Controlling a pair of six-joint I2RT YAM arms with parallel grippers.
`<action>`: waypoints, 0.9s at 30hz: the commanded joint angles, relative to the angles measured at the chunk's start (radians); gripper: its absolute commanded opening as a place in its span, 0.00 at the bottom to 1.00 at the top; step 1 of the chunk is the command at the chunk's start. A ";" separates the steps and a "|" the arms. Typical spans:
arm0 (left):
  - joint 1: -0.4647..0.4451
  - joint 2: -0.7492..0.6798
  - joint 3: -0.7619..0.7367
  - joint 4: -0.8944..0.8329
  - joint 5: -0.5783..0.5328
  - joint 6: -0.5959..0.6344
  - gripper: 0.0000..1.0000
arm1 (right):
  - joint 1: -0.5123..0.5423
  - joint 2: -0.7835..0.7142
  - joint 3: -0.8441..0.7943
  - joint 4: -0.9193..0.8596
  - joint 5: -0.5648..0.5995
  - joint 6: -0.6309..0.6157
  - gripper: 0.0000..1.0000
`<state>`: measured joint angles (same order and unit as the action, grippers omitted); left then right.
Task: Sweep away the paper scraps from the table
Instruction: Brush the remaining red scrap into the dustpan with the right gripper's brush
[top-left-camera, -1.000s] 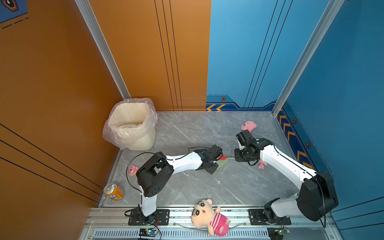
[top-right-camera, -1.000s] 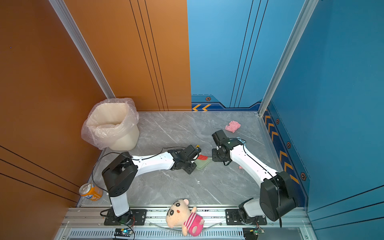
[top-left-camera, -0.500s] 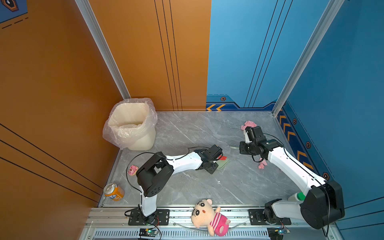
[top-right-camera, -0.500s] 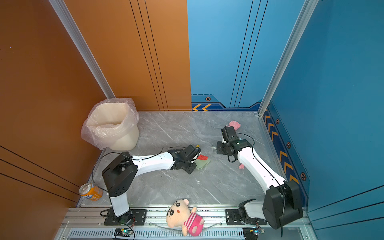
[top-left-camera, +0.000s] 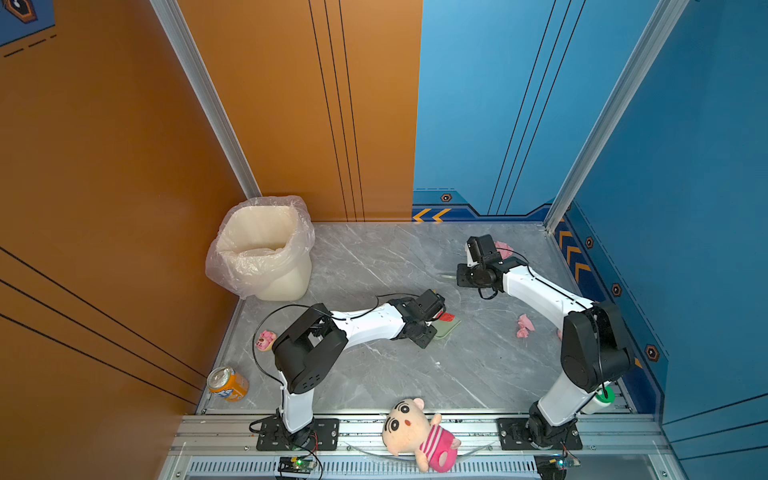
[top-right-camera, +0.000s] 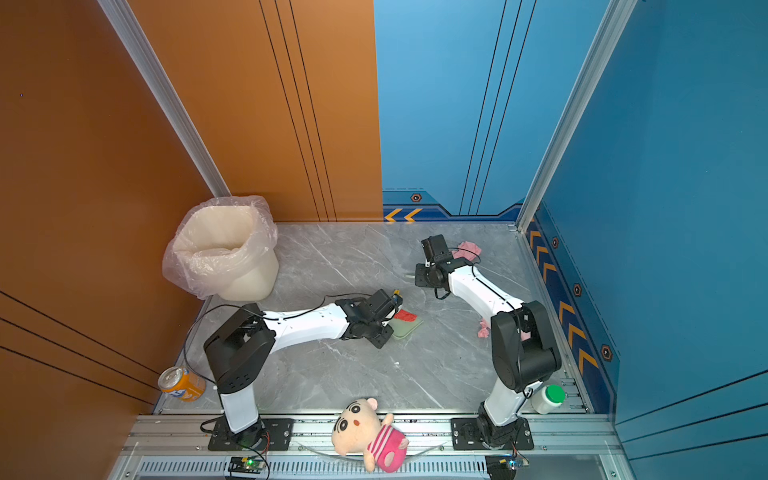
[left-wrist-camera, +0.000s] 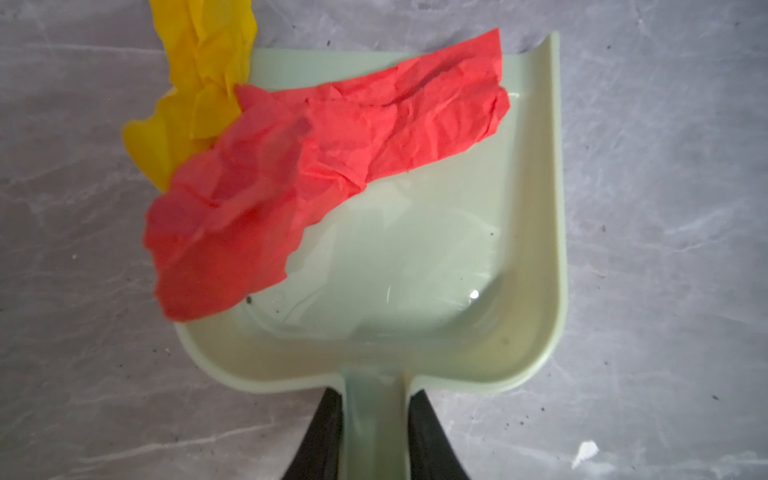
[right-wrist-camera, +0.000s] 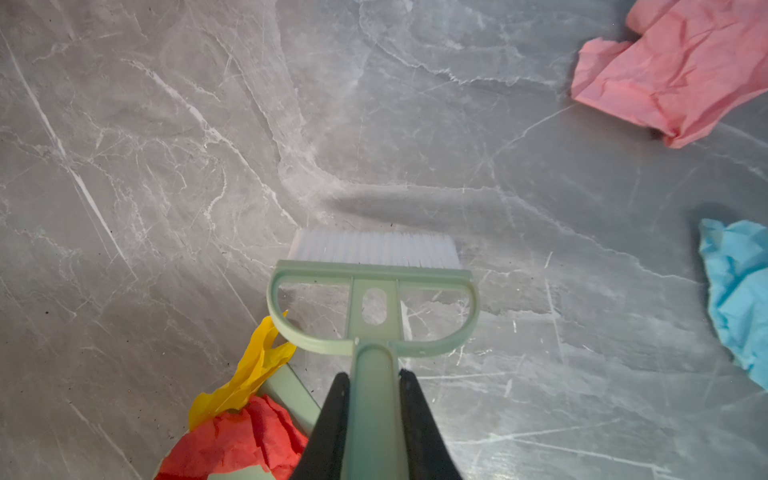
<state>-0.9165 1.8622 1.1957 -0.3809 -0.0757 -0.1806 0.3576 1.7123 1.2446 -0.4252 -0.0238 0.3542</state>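
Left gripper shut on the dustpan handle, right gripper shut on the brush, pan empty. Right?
Not quite: the dustpan is not empty. The left wrist view shows a red scrap lying in it, with a yellow scrap at its edge. The rest holds: left gripper shut on its handle, right gripper shut on the brush.

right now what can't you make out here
dustpan: in both top views, mostly under the left arm.
brush: in a top view, only a sliver past the right arm.
light blue scrap: cut by the right wrist view's edge.
yellow scrap: cut by the left wrist view's edge, partly under the red scrap.
far pink scrap: in both top views, partly behind the right arm.
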 joint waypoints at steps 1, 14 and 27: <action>0.011 0.008 0.021 -0.010 0.019 -0.007 0.13 | 0.024 0.018 0.021 -0.010 -0.030 -0.033 0.00; 0.018 0.015 0.020 -0.006 0.019 -0.014 0.14 | 0.061 -0.024 -0.056 -0.059 -0.054 -0.071 0.00; 0.030 0.015 0.016 0.010 0.017 -0.035 0.14 | 0.104 -0.191 -0.180 -0.169 -0.060 -0.057 0.00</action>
<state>-0.8978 1.8622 1.1957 -0.3645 -0.0734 -0.1993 0.4458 1.5604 1.0943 -0.5179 -0.0830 0.2859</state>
